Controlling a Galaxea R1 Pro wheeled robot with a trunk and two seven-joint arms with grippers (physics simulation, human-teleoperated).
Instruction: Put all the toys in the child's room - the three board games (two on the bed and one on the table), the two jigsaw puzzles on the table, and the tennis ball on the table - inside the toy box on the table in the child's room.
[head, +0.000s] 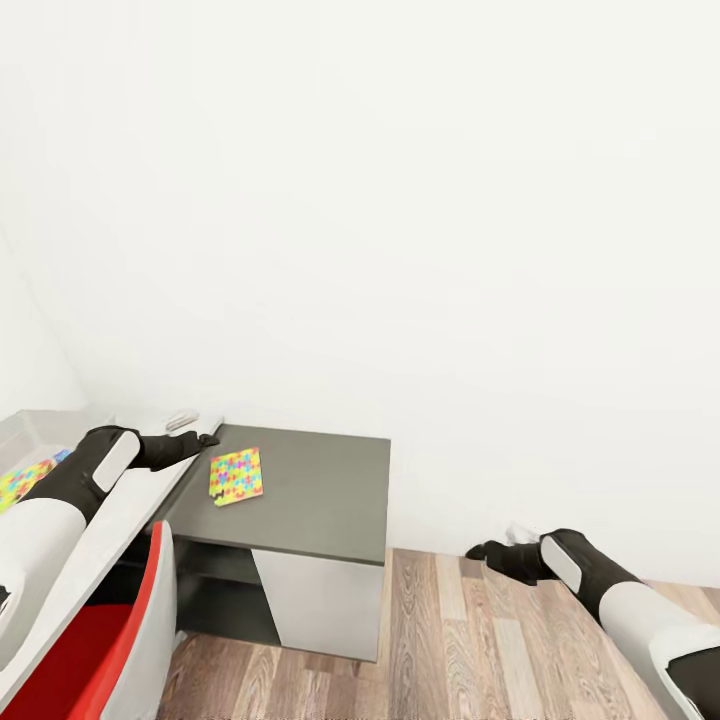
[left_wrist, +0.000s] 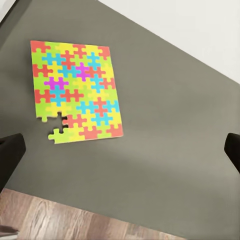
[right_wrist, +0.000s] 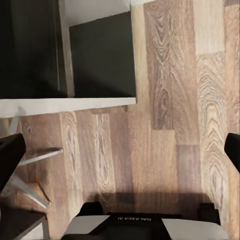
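1. At far left of my head view, the toy box (head: 30, 430) holds a second puzzle sheet (head: 22, 482).
2. My left gripper (head: 205, 439) hovers spread wide over the grey table (head: 320, 490).
3. Centre-left, the jigsaw puzzle (head: 236, 476) lies flat on it, untouched.
4. Lower right, my right gripper (head: 480, 551) hangs above the wood floor (head: 450, 640), jaws parted and empty.

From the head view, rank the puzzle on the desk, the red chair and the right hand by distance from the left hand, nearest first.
1. Jigsaw puzzle, on the grey desk just beyond the left hand.
2. Red chair, below the left arm.
3. Right hand, far across over the wood floor.
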